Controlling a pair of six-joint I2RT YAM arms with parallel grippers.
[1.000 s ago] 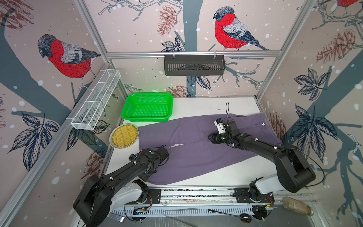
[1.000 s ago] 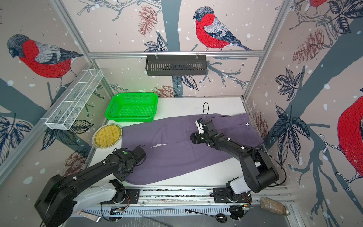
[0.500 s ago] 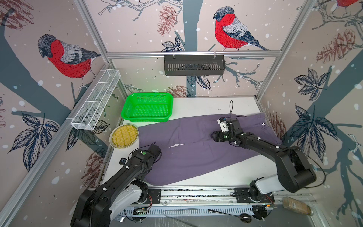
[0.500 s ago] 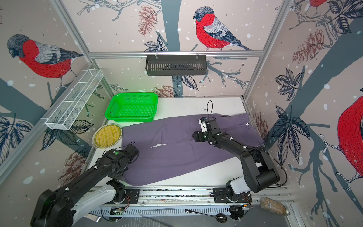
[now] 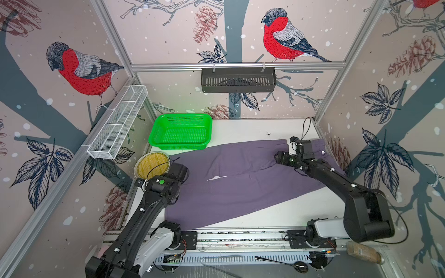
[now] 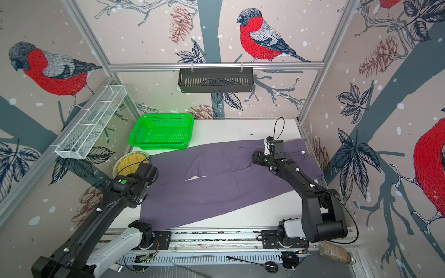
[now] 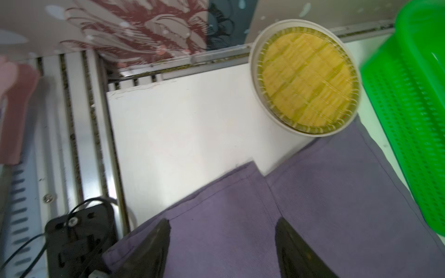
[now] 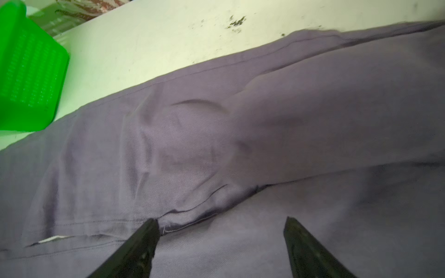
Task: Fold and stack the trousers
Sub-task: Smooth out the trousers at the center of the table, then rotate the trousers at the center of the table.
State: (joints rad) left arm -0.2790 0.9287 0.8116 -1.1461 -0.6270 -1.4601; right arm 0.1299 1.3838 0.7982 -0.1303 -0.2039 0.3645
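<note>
Fingers [image 7: 154, 245] on the left gripper [image 7: 222, 220] spread well apart and gripping nothing, just hanging over the leg hems of the trousers [image 5: 240, 183] near the left edge of the white table [image 5: 252, 127]. The tips don't touch the cloth. Right next to that, a round yellow woven dish [image 7: 305, 84], rim pressed up against the far leg's hem. Further back, a green basket [image 5: 179, 146] sitting just beside the far edge of the fabric. Then the trousers themselves: laid out flat across most of the tabletop, legs pointing left, waist at the far right end, near leg slanting toward the front. Tiny white sliver [image 5: 216, 178] showing mid-cloth at the split between the legs. Some soft wrinkles visible up close in the right wrist view. Over on the right, right gripper [image 8: 220, 219] low over the upper legs, fingers [image 8: 142, 245] wide apart as well, clamped on nothing. Pale waistband button [image 5: 323, 152] furthest right.
</note>
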